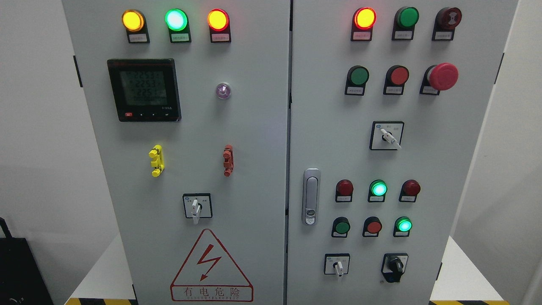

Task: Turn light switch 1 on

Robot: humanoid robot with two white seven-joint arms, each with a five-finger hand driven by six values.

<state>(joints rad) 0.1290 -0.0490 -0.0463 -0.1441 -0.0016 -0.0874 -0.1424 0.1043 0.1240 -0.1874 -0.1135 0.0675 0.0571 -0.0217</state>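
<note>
- Grey steel filled our view: a two-door cabinet (pixel 262 178), with neither of our hands in the picture, so we could not tell their state.
- Nearest the bottom edge sat two small switches, one with a white lever (pixel 338 267) and one with a black knob (pixel 395 265).
- Higher up were another white-lever switch (pixel 195 208), a door handle (pixel 311 196) and lit lamps (pixel 175 19).
- We judged the reach not yet begun; which one was switch 1 we could not read, so the next move called for identifying it, then raising a hand.
</note>
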